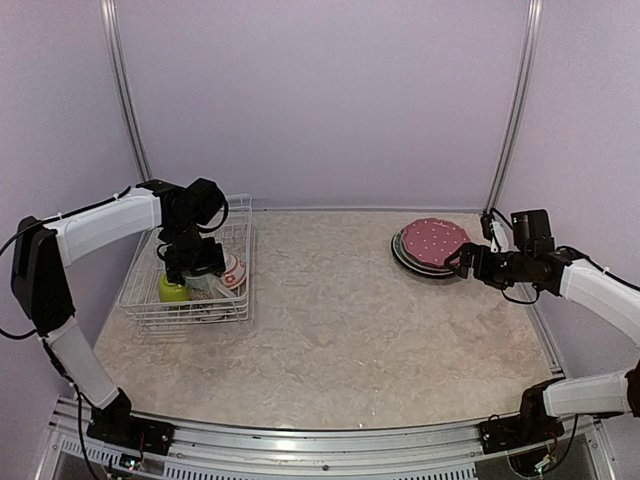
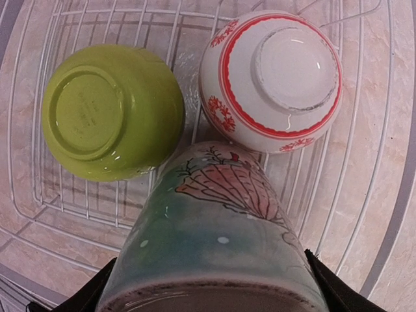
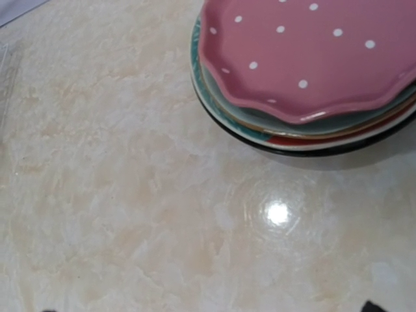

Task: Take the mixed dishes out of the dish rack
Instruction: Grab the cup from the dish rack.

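The plates lie stacked at 2 o'clock. In the dish rack are the green bowl, the red-patterned bowl, and the mug, gripped by the left end effector; the right end effector is open.

We see a beige marbled bench enclosed by plain lilac walls. Two slim metal uprights stand at its back corners. A small bright glare sits on its glossy surface.

table: beige marbled | back wall: lilac | right corner post: metal
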